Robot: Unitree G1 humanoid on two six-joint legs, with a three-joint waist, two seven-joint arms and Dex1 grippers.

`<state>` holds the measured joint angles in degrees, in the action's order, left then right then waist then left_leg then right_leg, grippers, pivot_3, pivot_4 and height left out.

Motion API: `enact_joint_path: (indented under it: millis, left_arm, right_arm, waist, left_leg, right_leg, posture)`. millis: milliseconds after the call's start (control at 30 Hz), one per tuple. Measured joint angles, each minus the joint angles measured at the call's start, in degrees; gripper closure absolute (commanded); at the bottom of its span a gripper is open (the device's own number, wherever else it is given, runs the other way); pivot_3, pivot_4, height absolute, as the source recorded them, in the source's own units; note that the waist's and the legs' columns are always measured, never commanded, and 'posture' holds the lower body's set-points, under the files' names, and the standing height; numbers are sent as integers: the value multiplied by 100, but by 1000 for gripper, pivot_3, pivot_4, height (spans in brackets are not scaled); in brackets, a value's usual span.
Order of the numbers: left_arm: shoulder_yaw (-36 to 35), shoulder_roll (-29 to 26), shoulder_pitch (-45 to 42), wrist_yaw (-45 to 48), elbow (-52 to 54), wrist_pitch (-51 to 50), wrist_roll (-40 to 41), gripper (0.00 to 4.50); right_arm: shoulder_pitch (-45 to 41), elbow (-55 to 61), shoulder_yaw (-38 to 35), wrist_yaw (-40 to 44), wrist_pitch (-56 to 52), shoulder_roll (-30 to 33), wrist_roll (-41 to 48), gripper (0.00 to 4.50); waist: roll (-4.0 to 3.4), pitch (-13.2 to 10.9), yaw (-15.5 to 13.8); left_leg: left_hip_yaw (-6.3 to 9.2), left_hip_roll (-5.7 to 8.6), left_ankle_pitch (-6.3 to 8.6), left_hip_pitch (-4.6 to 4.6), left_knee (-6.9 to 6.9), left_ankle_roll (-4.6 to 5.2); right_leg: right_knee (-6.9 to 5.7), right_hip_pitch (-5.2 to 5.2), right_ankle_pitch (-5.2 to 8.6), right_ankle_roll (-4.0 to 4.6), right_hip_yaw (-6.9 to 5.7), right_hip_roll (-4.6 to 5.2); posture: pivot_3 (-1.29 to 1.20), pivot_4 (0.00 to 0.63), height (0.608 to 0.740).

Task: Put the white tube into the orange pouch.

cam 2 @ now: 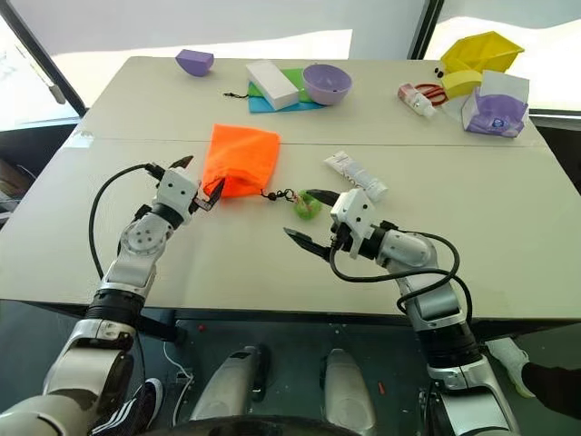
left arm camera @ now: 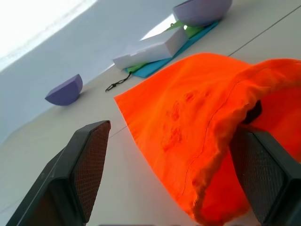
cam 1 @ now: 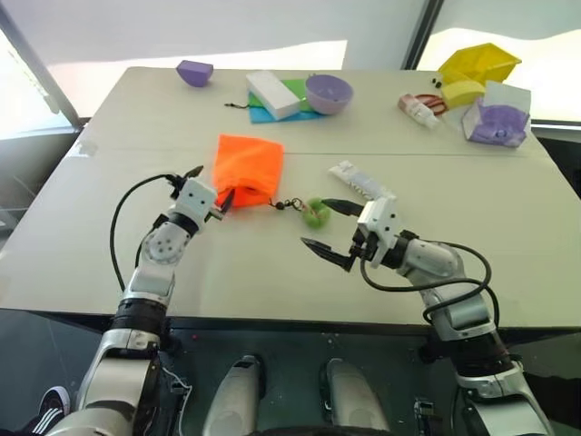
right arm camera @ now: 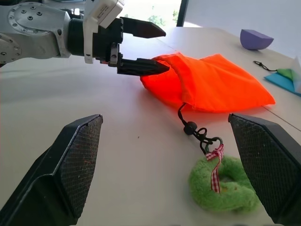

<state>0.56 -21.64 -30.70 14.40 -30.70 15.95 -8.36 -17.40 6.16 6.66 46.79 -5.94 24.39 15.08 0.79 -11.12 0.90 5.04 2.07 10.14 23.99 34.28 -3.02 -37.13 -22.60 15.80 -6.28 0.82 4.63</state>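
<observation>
The orange pouch [cam 1: 247,168] lies flat on the table's left middle, its mouth toward me. Its dark cord runs right to a green pom-pom [cam 1: 316,213]. My left gripper [cam 1: 211,185] is open at the pouch's near left corner. One of its fingers [right arm camera: 141,67] touches the mouth's hem and the other stands off to the left. The white tube [cam 1: 361,182] lies flat to the right of the pouch. My right gripper [cam 1: 329,229] is open with nothing between its fingers. It hovers just in front of the tube and points left at the pom-pom.
Along the table's far side are a purple half-bowl [cam 1: 194,72], a white block [cam 1: 272,94] on green and blue cloths, a purple bowl [cam 1: 329,93], a small white bottle with red parts [cam 1: 419,109], yellow containers [cam 1: 478,64] and a purple tissue pack.
</observation>
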Motion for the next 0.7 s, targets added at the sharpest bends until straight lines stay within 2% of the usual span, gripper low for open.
enact_joint_path:
  millis: [67, 167, 367, 400, 600, 700]
  left_arm:
    - [38, 69, -84, -107, -240, 5, -44, 405]
    - [41, 100, -141, -212, -437, 10, -66, 1289]
    - [36, 71, -132, -207, -456, 67, -46, 4272]
    - [36, 61, -125, -206, -445, 67, -42, 4438]
    - [34, 52, 42, -150, -149, -6, 30, 4438]
    - [20, 53, 381, 36, 459, -317, 193, 4438]
  right_arm:
    - [-1, 0, 0, -33, -1, -12, -27, 23]
    - [-5, 1, -1, -62, -3, -35, -34, 0]
    - [-3, 14, -1, -121, -4, -34, -37, 0]
    - [-3, 14, -2, -128, -4, -31, -37, 0]
    - [-5, 15, -3, -143, -4, -27, -41, 0]
    - [-25, 14, -3, -131, -3, -15, -52, 0]
  waist:
    - [0, 0, 0]
    - [0, 0, -5]
    - [1, 0, -16]
    - [1, 0, -14]
    - [1, 0, -13]
    - [0, 0, 0]
  left_leg:
    - [1, -1, 0, 0, -1, 0]
    - [0, -1, 0, 0, -1, 0]
    - [1, -1, 0, 0, 0, 0]
    - [1, -1, 0, 0, 0, 0]
    - [0, -1, 0, 0, 0, 0]
    - [0, -2, 0, 0, 0, 0]
  right_leg:
    - [-3, -3, 0, 0, -1, -2]
    - [-4, -3, 0, 0, -1, -3]
    - [-3, -1, -1, -1, -1, -1]
    - [-3, -1, -1, -1, -1, -2]
    - [-3, -1, -1, -1, 0, -1]
    - [-3, -2, -1, -1, 2, -1]
  posture:
    - [0, 150, 740]
    - [0, 150, 740]
    - [0, 150, 740]
    - [0, 150, 740]
    - [0, 150, 740]
    - [0, 150, 740]
